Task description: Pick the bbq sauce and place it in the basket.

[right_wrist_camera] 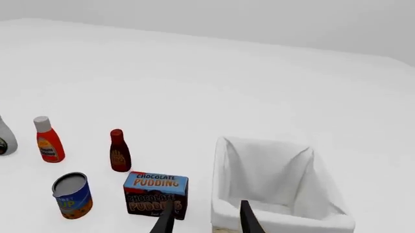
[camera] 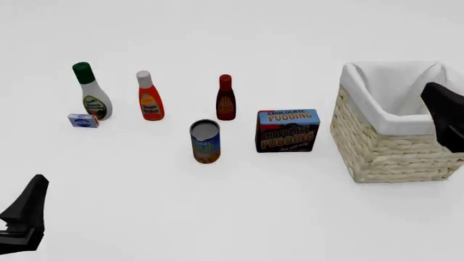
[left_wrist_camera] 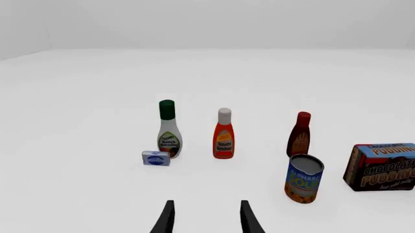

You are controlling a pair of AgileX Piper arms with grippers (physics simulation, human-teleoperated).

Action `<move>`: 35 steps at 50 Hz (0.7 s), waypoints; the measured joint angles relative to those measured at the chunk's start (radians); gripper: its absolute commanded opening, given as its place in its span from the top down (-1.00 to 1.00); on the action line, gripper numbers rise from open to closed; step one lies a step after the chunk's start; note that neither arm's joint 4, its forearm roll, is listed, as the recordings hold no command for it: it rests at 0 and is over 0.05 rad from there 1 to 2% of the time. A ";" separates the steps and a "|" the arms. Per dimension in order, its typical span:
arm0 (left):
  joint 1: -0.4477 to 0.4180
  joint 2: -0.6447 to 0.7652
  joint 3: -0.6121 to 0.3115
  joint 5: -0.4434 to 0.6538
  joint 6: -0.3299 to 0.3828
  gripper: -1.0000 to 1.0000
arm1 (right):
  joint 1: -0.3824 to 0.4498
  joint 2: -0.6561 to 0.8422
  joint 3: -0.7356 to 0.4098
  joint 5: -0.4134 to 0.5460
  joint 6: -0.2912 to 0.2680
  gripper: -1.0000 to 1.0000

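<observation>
This is a simulated test bench, not a lived-in room. A plain white table [camera: 239, 217] runs off into a blank grey-white backdrop with no walls, furniture or windows. Grocery items stand spaced out on it like samples: a dressing bottle [camera: 92, 92], a ketchup bottle [camera: 149, 97], a sauce bottle [camera: 225, 98], a soup can [camera: 205, 141], a pudding box [camera: 288, 130] and a wicker basket [camera: 388, 147]. Surfaces look flat, evenly lit and computer-rendered.

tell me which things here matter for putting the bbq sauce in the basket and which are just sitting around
Needed: bbq sauce, basket, left gripper, right gripper.

Just lying about: ketchup bottle, ranch dressing bottle, soup can, chocolate pudding box, small blue-and-white box.
</observation>
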 measured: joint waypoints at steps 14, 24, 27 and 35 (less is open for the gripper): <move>0.000 0.000 0.000 0.000 0.000 -1.00 | 0.035 0.178 -0.144 0.034 0.009 -1.00; 0.000 0.000 0.000 0.000 0.000 -1.00 | 0.057 0.320 -0.250 0.036 -0.014 -1.00; 0.000 0.000 0.000 0.000 0.000 -1.00 | 0.066 0.371 -0.286 0.030 -0.022 -1.00; 0.000 0.000 0.000 0.000 0.000 -1.00 | 0.098 0.510 -0.395 0.018 -0.035 -1.00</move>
